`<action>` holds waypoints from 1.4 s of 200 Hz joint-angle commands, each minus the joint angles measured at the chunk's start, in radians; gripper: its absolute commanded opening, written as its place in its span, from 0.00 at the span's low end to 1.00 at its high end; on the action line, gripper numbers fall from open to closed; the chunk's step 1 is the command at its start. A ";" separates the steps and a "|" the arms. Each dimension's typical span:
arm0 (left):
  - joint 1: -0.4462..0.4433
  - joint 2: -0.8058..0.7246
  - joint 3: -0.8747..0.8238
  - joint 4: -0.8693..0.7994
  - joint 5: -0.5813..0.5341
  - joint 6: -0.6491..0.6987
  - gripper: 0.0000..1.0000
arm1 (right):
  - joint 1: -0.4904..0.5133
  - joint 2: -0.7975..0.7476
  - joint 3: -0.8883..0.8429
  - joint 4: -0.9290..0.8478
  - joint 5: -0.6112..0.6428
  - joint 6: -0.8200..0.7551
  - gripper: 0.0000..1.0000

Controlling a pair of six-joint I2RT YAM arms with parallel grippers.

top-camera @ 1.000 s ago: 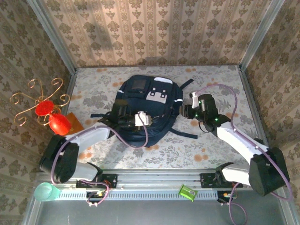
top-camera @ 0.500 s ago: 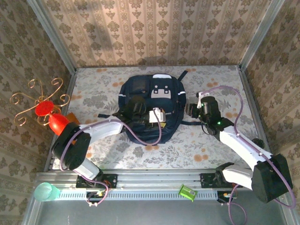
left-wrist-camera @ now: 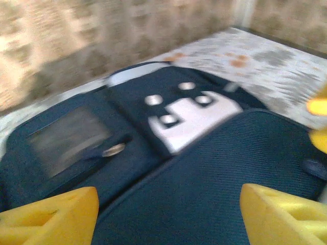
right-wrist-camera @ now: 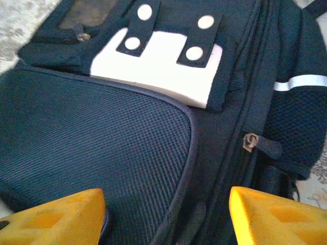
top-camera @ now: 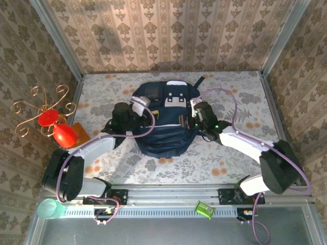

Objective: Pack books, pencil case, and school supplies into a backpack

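The dark navy backpack (top-camera: 163, 127) lies flat in the middle of the table, with its grey-white patch (top-camera: 175, 99) towards the back wall. My left gripper (top-camera: 149, 116) hangs over the pack's left side, open, with only blue fabric (left-wrist-camera: 204, 168) between its yellow fingers (left-wrist-camera: 56, 214). My right gripper (top-camera: 185, 121) is over the pack's right side, also open, straddling the mesh front pocket (right-wrist-camera: 102, 132) and its piped edge. A zip pull (right-wrist-camera: 250, 141) lies just ahead of the right finger. The books, the pencil case and the school supplies are out of view.
An orange-brown slab (top-camera: 77, 133) lies at the table's left edge beside a gold wire stand with red ornaments (top-camera: 51, 120). A green cup (top-camera: 48, 208) and a small green object (top-camera: 204, 209) sit by the front rail. Patterned walls close in three sides.
My left gripper has opened and drawn back to the pack's left side. The right gripper has moved left onto the pack and opened wider. The backpack had already shifted slightly towards the back wall.
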 commanded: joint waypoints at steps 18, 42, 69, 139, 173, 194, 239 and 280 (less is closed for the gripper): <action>0.112 -0.090 -0.087 0.017 -0.195 -0.197 0.74 | -0.003 0.139 0.036 -0.106 0.131 -0.014 0.66; 0.147 -0.121 -0.119 0.024 -0.234 -0.142 0.75 | -0.003 0.119 0.033 -0.119 0.144 -0.016 0.67; 0.168 -0.152 -0.165 0.065 -0.321 -0.071 0.78 | -0.014 0.010 0.017 -0.117 0.175 -0.039 0.68; 0.272 -0.120 -0.226 0.166 -0.428 0.019 0.89 | -0.230 -0.246 -0.131 -0.068 0.371 -0.097 0.93; 0.296 -0.075 -0.232 0.212 -0.450 0.076 0.96 | -0.296 -0.287 -0.216 0.019 0.477 -0.125 1.00; 0.315 -0.048 -0.203 0.170 -0.437 0.088 0.99 | -0.324 -0.282 -0.267 0.111 0.506 -0.129 1.00; 0.366 0.012 -0.169 0.191 -0.347 0.153 1.00 | -0.389 -0.205 -0.384 0.360 0.453 -0.170 1.00; 0.401 -0.018 -0.184 0.157 -0.256 0.130 0.99 | -0.427 -0.150 -0.420 0.484 0.332 -0.199 1.00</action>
